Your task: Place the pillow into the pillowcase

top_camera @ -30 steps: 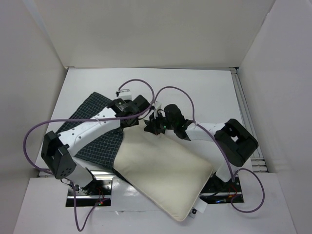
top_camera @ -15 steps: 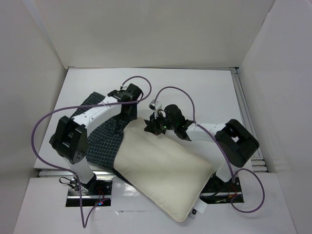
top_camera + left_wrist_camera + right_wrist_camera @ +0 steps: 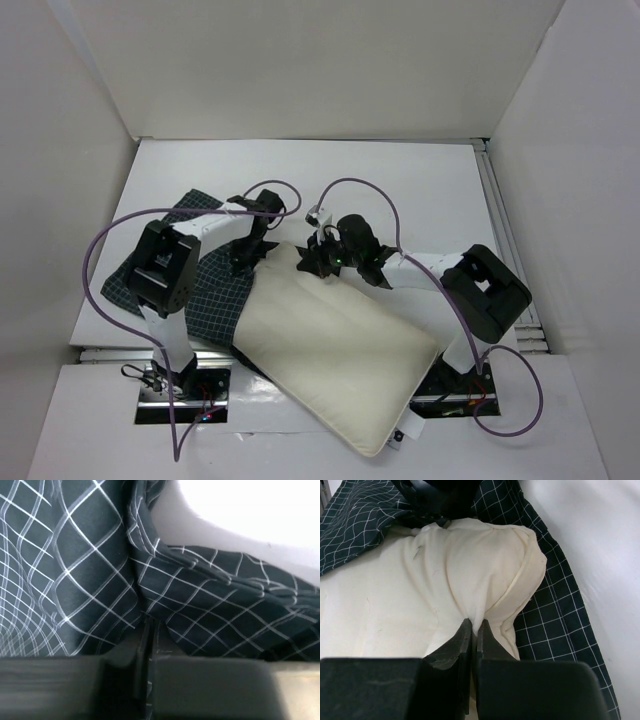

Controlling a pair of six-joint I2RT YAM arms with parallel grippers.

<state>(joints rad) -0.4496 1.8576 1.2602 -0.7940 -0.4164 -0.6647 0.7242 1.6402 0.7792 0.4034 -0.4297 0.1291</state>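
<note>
The right gripper [image 3: 474,627] pinches the pillow [image 3: 420,595] by a corner; the left gripper [image 3: 146,630] is clamped on pillowcase [image 3: 75,580] cloth. Both bites look thin, so a pull could slip either free.

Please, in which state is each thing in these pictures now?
pillow: lies on the pillowcase, not yet inside, far corner pinched.
pillowcase: limp and wrinkled, partly under the pillow, a fold pinched.
left gripper: shut on the pillowcase.
right gripper: shut on the pillow.
</note>
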